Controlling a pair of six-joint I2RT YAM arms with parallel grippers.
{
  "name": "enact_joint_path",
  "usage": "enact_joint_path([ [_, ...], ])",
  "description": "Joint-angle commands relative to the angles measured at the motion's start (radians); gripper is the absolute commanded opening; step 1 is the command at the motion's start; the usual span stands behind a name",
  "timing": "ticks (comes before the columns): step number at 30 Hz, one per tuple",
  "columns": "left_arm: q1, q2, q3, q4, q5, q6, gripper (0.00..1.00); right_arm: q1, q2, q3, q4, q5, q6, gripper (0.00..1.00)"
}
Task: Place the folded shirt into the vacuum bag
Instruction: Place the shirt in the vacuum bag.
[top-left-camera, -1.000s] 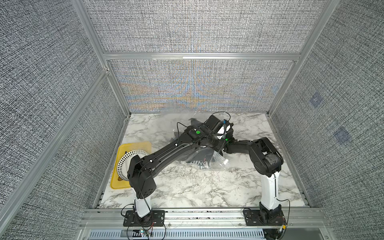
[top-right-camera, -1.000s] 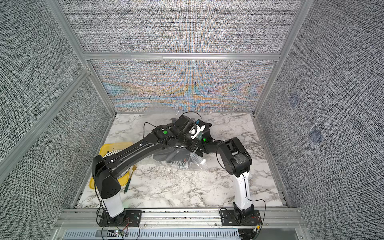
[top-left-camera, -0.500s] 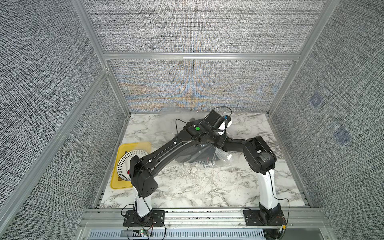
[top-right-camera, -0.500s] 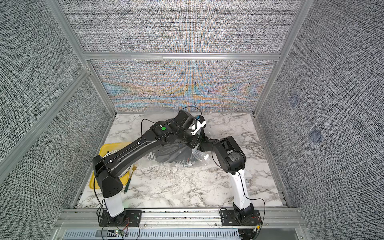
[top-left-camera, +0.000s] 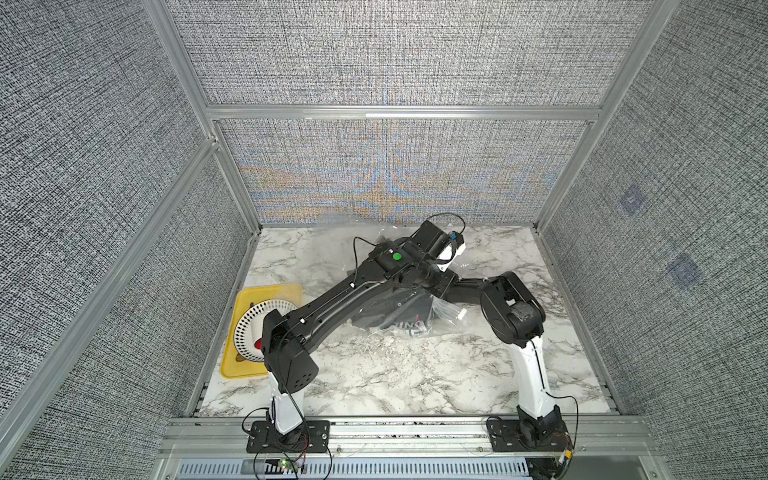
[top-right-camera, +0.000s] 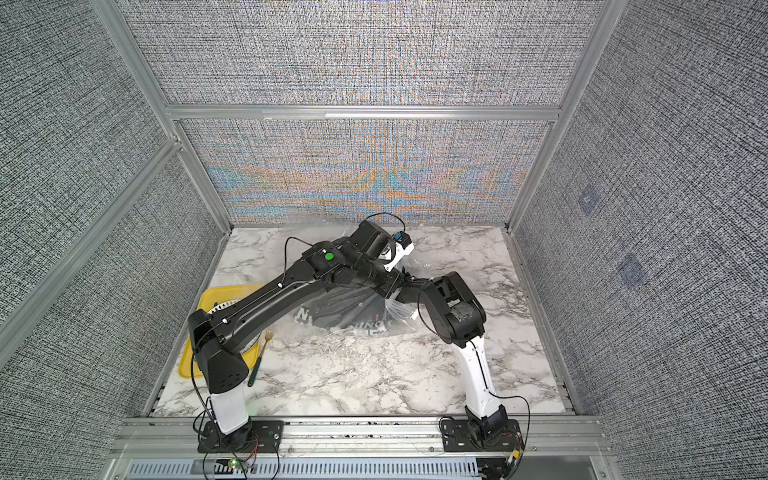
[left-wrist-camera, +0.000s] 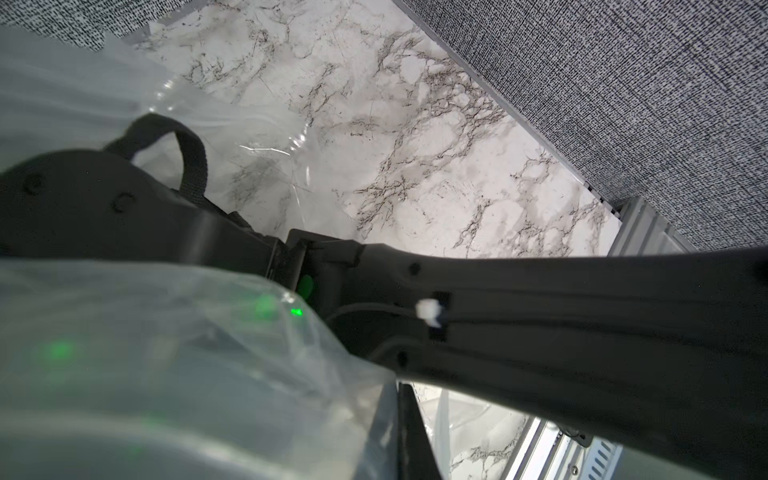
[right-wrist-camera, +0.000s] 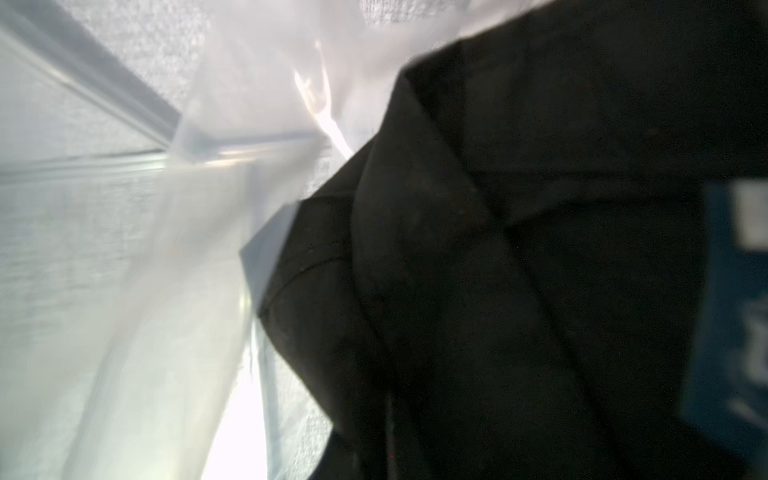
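Observation:
The folded shirt (top-left-camera: 390, 322), black with white lettering, lies mid-table inside the clear crinkly vacuum bag (top-left-camera: 446, 316); both top views show it (top-right-camera: 349, 311). My left gripper (left-wrist-camera: 405, 436) is shut on a fold of the bag's film (left-wrist-camera: 166, 332) and holds it up. The right arm (left-wrist-camera: 540, 316) passes under the left arm into the bag. In both top views its gripper is hidden. In the right wrist view black shirt cloth (right-wrist-camera: 519, 270) fills the space at my right gripper (right-wrist-camera: 390, 449), which is shut on it, with bag film (right-wrist-camera: 166, 291) beside.
A yellow tray (top-left-camera: 232, 361) with a white patterned plate (top-left-camera: 249, 328) stands at the left edge. A green-handled fork (top-right-camera: 259, 357) lies beside it. Fabric walls and aluminium posts enclose the marble table (top-left-camera: 415, 374) on three sides.
The right arm has pushed a little further left under the left arm. The left wrist has shifted slightly toward the back wall. Both grips are unchanged.

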Motion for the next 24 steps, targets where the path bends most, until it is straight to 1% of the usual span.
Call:
enact_joint_path([
  [1,-0.003,-0.011,0.007,0.024,0.054,0.026,0.00,0.012,0.068,0.003,0.366,-0.082,0.117,0.00],
  [3,-0.001,-0.020,0.005,0.016,0.034,0.037,0.00,0.016,0.068,-0.014,0.392,-0.111,0.111,0.00],
  [4,0.000,-0.024,0.002,0.013,0.024,0.043,0.00,0.020,0.046,-0.035,0.366,-0.124,0.078,0.00],
  [8,0.003,-0.034,0.003,0.007,-0.014,0.060,0.00,0.021,-0.083,-0.126,0.092,-0.121,-0.140,0.00],
  [10,0.005,-0.040,0.006,0.001,-0.043,0.060,0.00,0.024,-0.131,-0.167,0.063,-0.118,-0.187,0.00],
  [12,0.006,-0.050,0.002,0.003,-0.073,0.068,0.00,0.023,-0.159,-0.187,0.048,-0.141,-0.209,0.00],
  [14,0.006,-0.059,0.000,0.001,-0.094,0.081,0.00,0.027,-0.177,-0.181,-0.023,-0.171,-0.246,0.00],
  [18,0.006,-0.060,-0.004,-0.001,-0.112,0.097,0.00,0.042,-0.207,-0.189,-0.103,-0.171,-0.297,0.00],
  [21,0.006,-0.056,0.000,0.002,-0.091,0.102,0.00,0.047,-0.192,-0.159,-0.131,-0.167,-0.299,0.00],
  [24,0.006,-0.048,0.009,0.010,-0.032,0.108,0.00,0.060,-0.158,-0.109,-0.176,-0.152,-0.304,0.00],
])
